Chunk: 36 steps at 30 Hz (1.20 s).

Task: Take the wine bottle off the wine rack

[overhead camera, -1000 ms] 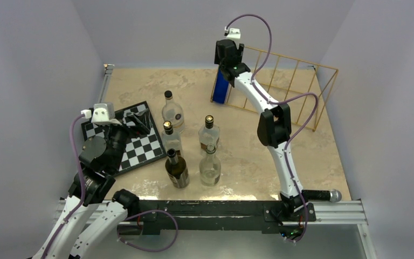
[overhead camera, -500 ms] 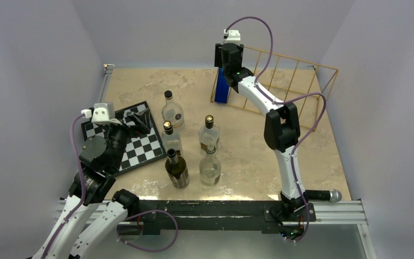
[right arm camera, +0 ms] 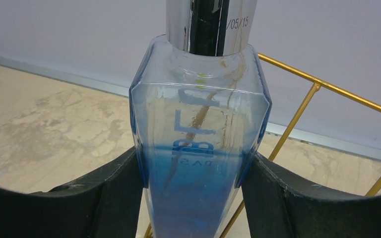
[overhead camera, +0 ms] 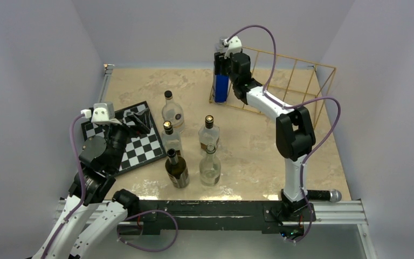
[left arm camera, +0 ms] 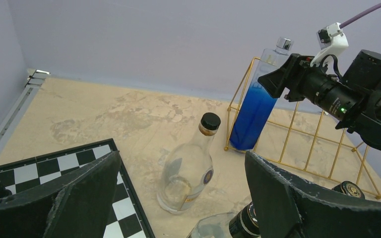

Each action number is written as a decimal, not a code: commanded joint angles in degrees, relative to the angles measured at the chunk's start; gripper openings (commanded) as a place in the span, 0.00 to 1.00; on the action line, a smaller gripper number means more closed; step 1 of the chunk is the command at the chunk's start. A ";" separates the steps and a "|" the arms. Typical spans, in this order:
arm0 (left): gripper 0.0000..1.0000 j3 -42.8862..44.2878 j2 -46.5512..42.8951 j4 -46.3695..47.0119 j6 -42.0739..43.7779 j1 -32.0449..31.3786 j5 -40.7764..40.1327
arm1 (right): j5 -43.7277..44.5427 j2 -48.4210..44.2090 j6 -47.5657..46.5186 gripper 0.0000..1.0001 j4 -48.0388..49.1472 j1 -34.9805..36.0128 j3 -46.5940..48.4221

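The wine bottle [overhead camera: 221,86] is tall clear glass, half full of blue liquid, with a silver cap. It stands nearly upright at the left end of the gold wire wine rack [overhead camera: 296,81]. My right gripper [overhead camera: 225,60] is shut on its upper part. In the right wrist view both fingers [right arm camera: 114,188] press the sides of the bottle [right arm camera: 201,148]. The left wrist view shows the bottle [left arm camera: 255,106], the rack [left arm camera: 327,148] and the right gripper [left arm camera: 280,79]. My left gripper [overhead camera: 140,121] is open and empty above the checkerboard.
Several glass bottles stand mid-table: one with a round body [overhead camera: 172,110], a dark one [overhead camera: 177,170] and clear ones [overhead camera: 210,167]. A black-and-white checkerboard [overhead camera: 140,148] lies at the left. A microphone-like object [overhead camera: 323,195] lies by the right arm's base.
My right arm's elbow swung right and its wrist turned from the front of the bottle towards its right side, so the bottle's top now shows. The left arm has not moved.
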 commanded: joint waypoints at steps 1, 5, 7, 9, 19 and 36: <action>0.99 0.68 -0.03 2.16 0.58 -0.24 -0.63 | -16.25 -8.00 -1.47 0.11 18.13 0.87 -1.68; 0.99 0.62 0.26 2.16 0.71 -0.23 -0.63 | -23.03 -10.62 -1.24 0.09 19.69 0.74 -4.90; 0.99 0.68 0.47 2.12 0.67 -0.25 -0.39 | -25.18 -11.86 -1.13 0.07 20.53 0.76 -6.44; 0.99 0.64 0.65 2.16 0.67 -0.22 -0.20 | -25.69 -12.97 -1.49 0.04 20.66 0.75 -7.40; 0.99 0.69 0.75 2.13 0.80 -0.29 -0.23 | -28.85 -17.55 -3.92 0.00 23.96 -0.24 -11.61; 0.99 0.61 1.04 2.17 0.58 -0.31 0.07 | -17.83 -9.77 -6.98 0.00 23.65 -4.37 -5.46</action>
